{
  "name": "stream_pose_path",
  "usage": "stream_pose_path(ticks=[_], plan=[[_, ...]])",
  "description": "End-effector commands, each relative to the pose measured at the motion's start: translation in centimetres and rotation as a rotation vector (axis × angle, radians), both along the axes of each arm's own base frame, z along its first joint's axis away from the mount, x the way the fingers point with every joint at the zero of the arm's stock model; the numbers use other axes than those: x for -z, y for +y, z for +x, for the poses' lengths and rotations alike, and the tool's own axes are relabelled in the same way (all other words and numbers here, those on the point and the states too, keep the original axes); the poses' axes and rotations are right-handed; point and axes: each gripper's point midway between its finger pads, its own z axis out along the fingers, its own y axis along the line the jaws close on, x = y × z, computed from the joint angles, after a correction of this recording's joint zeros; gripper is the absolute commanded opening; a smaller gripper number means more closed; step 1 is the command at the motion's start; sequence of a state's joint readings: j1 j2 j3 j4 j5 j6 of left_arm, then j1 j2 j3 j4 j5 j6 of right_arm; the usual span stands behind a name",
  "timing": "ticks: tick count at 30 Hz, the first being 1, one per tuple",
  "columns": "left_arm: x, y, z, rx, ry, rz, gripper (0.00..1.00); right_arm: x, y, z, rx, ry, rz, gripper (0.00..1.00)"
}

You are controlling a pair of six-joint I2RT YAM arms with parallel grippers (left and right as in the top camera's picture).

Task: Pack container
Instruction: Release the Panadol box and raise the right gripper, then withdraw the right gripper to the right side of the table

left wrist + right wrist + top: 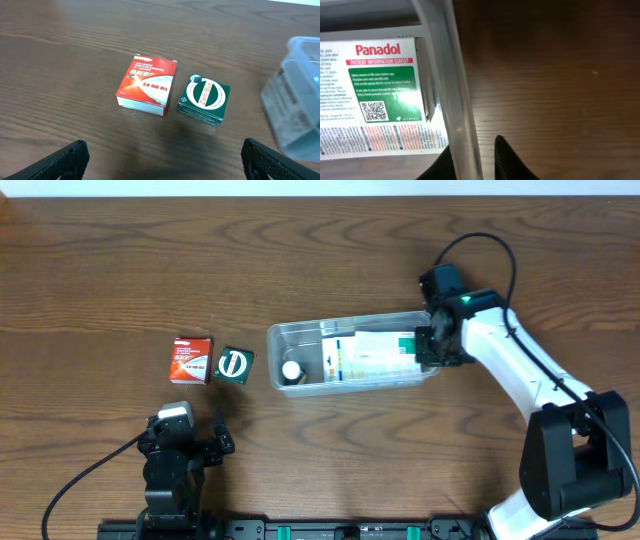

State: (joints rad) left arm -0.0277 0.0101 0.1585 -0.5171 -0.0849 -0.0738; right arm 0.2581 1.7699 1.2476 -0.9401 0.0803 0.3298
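The clear plastic container [300,330] lies mid-table and holds a white and green Panadol box [375,355] and a small white round item [291,370]. My right gripper [432,348] is at its right end. In the right wrist view the fingers [472,145] sit either side of the container's clear end wall [447,75], closed down on it, with the Panadol box [375,95] just inside. My left gripper [183,442] is open and empty near the front edge. Its fingers [162,150] are well short of the boxes.
A red box [190,360] and a dark green Zam-Buk box [234,365] lie side by side on the wood, left of the container. Both show in the left wrist view, red [146,85] and green [203,100], with the container's corner [300,100] at the right.
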Motion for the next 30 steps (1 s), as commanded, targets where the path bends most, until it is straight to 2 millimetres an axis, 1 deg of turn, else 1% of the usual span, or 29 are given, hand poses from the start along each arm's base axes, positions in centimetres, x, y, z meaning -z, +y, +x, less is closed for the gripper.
stream_pose_path(ticks=[1,5,11,13,15,17,19,21,22,23,24,26,28,30], plan=[[0.2,0.1,0.0,-0.002,0.003,0.009,0.98,0.0,-1.7,-0.1,0.058,0.009,-0.029,0.21],[0.2,0.1,0.0,-0.002,0.003,0.009,0.98,0.0,-2.3,-0.6,0.073,0.032,-0.035,0.24],[0.2,0.1,0.0,-0.002,0.003,0.009,0.98,0.1,-3.3,-1.8,0.122,0.083,-0.045,0.23],[0.2,0.1,0.0,-0.002,0.003,0.009,0.98,0.1,-3.6,-1.5,0.136,0.071,-0.039,0.25],[0.2,0.1,0.0,-0.002,0.003,0.009,0.98,-0.1,-3.3,-0.7,0.141,0.040,-0.002,0.31],[0.2,0.1,0.0,-0.002,0.003,0.009,0.98,-0.6,-2.6,0.2,0.101,-0.001,0.037,0.36],[0.2,0.1,0.0,-0.002,0.003,0.009,0.98,-2.1,-1.7,1.6,0.045,-0.082,0.085,0.46],[0.2,0.1,0.0,-0.002,0.003,0.009,0.98,-4.5,-0.8,2.9,0.024,-0.189,0.144,0.69],[0.2,0.1,0.0,-0.002,0.003,0.009,0.98,-5.7,-0.7,3.4,0.022,-0.239,0.160,0.76],[0.2,0.1,0.0,-0.002,0.003,0.009,0.98,-7.3,-0.6,3.9,0.026,-0.297,0.178,0.88],[0.2,0.1,0.0,-0.002,0.003,0.009,0.98,-9.0,-0.9,4.1,0.052,-0.350,0.195,0.94],[0.2,0.1,0.0,-0.002,0.003,0.009,0.98,-11.2,-1.7,4.0,0.109,-0.412,0.216,0.99],[0.2,0.1,0.0,-0.002,0.003,0.009,0.98,-13.0,-3.4,3.5,0.184,-0.456,0.227,0.99],[0.2,0.1,0.0,-0.002,0.003,0.009,0.98,-14.1,-5.3,3.1,0.257,-0.485,0.228,0.99]])
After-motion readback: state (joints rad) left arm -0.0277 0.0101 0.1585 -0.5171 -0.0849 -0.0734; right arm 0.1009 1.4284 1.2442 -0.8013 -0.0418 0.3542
